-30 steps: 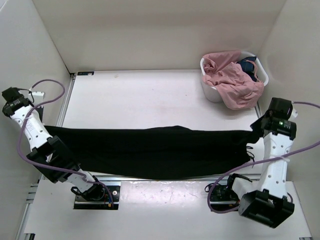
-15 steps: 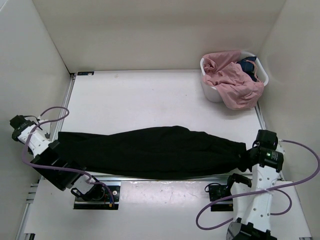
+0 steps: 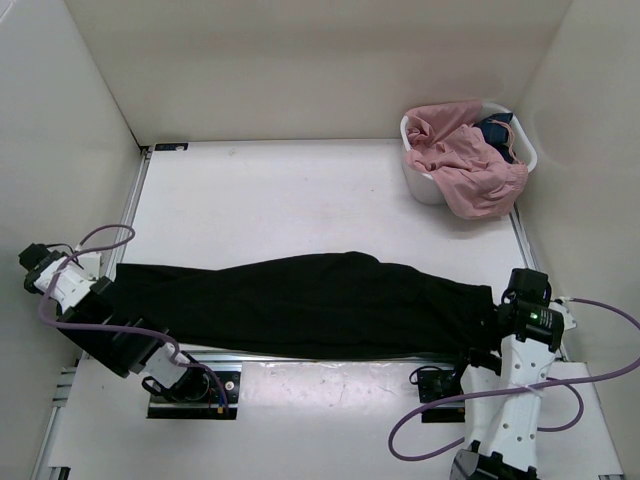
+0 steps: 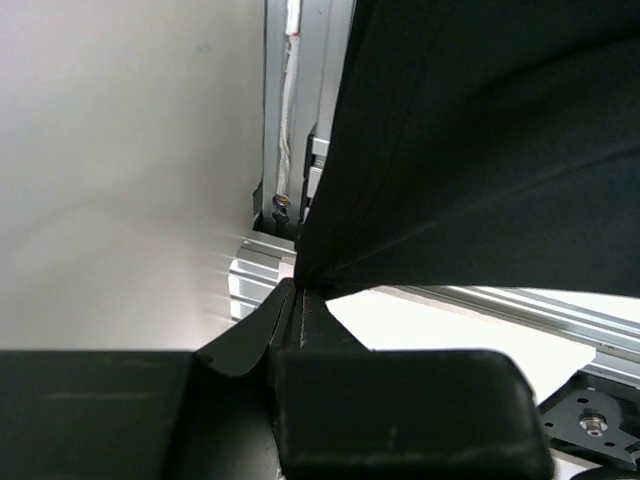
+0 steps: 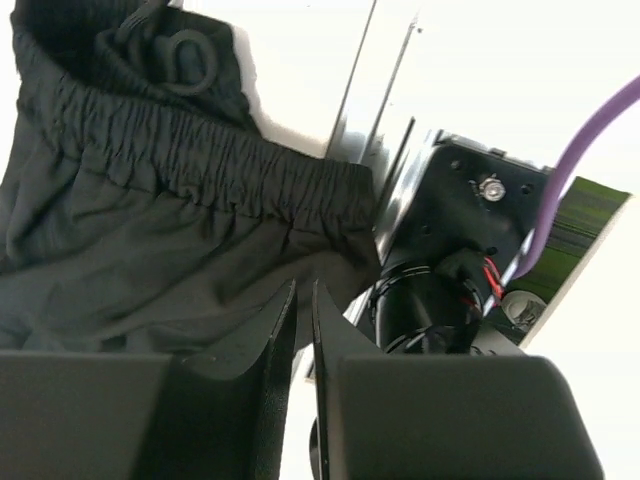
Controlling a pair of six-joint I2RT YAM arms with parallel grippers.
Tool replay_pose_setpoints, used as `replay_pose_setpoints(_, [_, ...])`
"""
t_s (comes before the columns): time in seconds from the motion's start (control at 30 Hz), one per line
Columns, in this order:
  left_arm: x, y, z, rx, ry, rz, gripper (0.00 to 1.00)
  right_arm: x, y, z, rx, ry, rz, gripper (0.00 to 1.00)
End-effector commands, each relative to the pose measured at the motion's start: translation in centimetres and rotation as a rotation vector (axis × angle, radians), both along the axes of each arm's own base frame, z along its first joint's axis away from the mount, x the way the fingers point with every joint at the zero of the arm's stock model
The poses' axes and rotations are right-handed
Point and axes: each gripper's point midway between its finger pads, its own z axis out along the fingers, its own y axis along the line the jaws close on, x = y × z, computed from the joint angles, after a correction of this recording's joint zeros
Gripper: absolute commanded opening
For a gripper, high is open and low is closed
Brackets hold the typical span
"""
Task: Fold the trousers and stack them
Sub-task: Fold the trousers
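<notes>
The black trousers [image 3: 300, 305] lie stretched left to right along the table's near edge. My left gripper [image 3: 103, 287] is at their left end. In the left wrist view it [image 4: 298, 288] is shut on a pinch of the trousers [image 4: 480, 150], which spread up from the tips. My right gripper [image 3: 492, 322] is at their right end. In the right wrist view it [image 5: 305, 288] has its jaws almost together, a thin slit between them, tips at the edge of the trousers [image 5: 150, 230] below the elastic waistband [image 5: 200, 160]. A drawstring [image 5: 185, 50] lies beyond.
A white basket [image 3: 425, 185] stands at the back right with a pink garment [image 3: 470, 160] spilling over it and a dark blue garment [image 3: 497, 130] inside. An aluminium rail [image 3: 330, 358] runs along the near edge. White walls close in on the left, back and right.
Both arms came down and toward the near edge. The trousers went from a taut, wide spread between the grippers to lying narrower on the table.
</notes>
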Motion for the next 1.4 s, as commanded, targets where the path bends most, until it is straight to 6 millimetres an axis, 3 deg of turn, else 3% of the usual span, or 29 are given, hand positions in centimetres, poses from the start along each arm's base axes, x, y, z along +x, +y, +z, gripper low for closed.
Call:
replay_pose_setpoints(0.0, [-0.6,0.0,-0.4,0.002,0.012,0.003,0.14,-0.6,-1.0,0.9,-0.057,-0.001,-0.064,0.16])
replay_pose_setpoints(0.1, [0.9,-1.3,0.7,-0.072,-0.059,-0.052,0.14,0.1,-0.8,1.1,-0.044,-0.041,-0.056,0.06])
replay_pose_setpoints(0.17, [4.6,0.3,4.3,-0.034,-0.159,-0.071,0.14,2.1,-0.9,1.4,-0.034,-0.096,-0.035,0.00])
replay_pose_setpoints(0.2, [7.2,-0.6,5.5,-0.063,-0.225,-0.081,0.14,3.0,-0.8,1.8,-0.023,-0.116,-0.018,0.00])
replay_pose_setpoints(0.23, [10.2,0.5,8.7,-0.025,-0.301,-0.095,0.14,3.6,-0.9,1.7,-0.016,-0.121,-0.015,0.00])
replay_pose_setpoints(0.3, [13.7,-0.1,11.4,-0.037,-0.391,-0.125,0.14,5.6,-1.4,2.4,-0.017,-0.140,-0.001,0.00])
replay_pose_setpoints(0.33, [16.6,-0.6,13.9,-0.036,-0.474,-0.144,0.14,7.0,-2.0,3.6,-0.031,-0.163,0.010,0.00])
replay_pose_setpoints(0.43, [19.8,-1.5,17.0,-0.022,-0.561,-0.144,0.14,9.0,-2.9,6.4,-0.069,-0.211,0.031,0.00])
replay_pose_setpoints(0.47, [20.5,-1.0,18.8,0.004,-0.600,-0.141,0.14,10.4,-3.4,8.7,-0.094,-0.262,0.043,0.00])
replay_pose_setpoints(0.5, [20.8,-0.8,19.7,0.020,-0.625,-0.138,0.14,10.8,-3.8,9.8,-0.110,-0.279,0.038,0.00])
replay_pose_setpoints(0.53, [20.9,-0.5,20.3,0.042,-0.636,-0.136,0.14,11.5,-4.3,11.7,-0.145,-0.306,0.057,0.00])
replay_pose_setpoints(0.57, [20.9,-0.4,20.3,0.047,-0.632,-0.147,0.14,11.5,-4.3,11.7,-0.145,-0.306,0.057,0.00])
replay_pose_setpoints(0.7, [19.1,-1.2,16.3,0.010,-0.526,-0.167,0.14,11.0,-4.4,11.0,-0.152,-0.274,0.070,0.00])
replay_pose_setpoints(0.83, [14.5,-2.5,10.1,0.002,-0.350,-0.161,0.14,9.6,-3.1,8.4,-0.096,-0.238,0.080,0.00])
replay_pose_setpoints(1.0, [10.1,-2.3,6.7,0.034,-0.249,-0.138,0.14,8.4,-0.2,4.3,0.031,-0.176,0.228,0.04])
replay_pose_setpoints(1.03, [9.7,-2.0,6.8,0.053,-0.248,-0.137,0.14,8.4,0.6,3.5,0.077,-0.153,0.271,0.07])
replay_pose_setpoints(1.07, [9.2,-1.6,6.9,0.064,-0.238,-0.119,0.14,8.2,2.4,2.1,0.174,-0.119,0.337,0.19])
replay_pose_setpoints(1.13, [8.9,-1.3,6.9,0.066,-0.238,-0.105,0.14,7.7,4.3,1.1,0.250,-0.072,0.464,0.30])
replay_pose_setpoints(1.23, [9.3,-0.4,7.7,0.079,-0.254,-0.087,0.14,8.4,8.1,1.4,0.332,-0.115,0.677,0.52])
replay_pose_setpoints(1.3, [9.7,0.0,8.2,0.089,-0.263,-0.088,0.14,8.6,8.8,2.2,0.282,-0.120,0.744,0.63])
replay_pose_setpoints(1.37, [9.9,0.2,8.6,0.096,-0.275,-0.081,0.14,7.2,9.4,1.2,0.268,0.004,0.736,0.65])
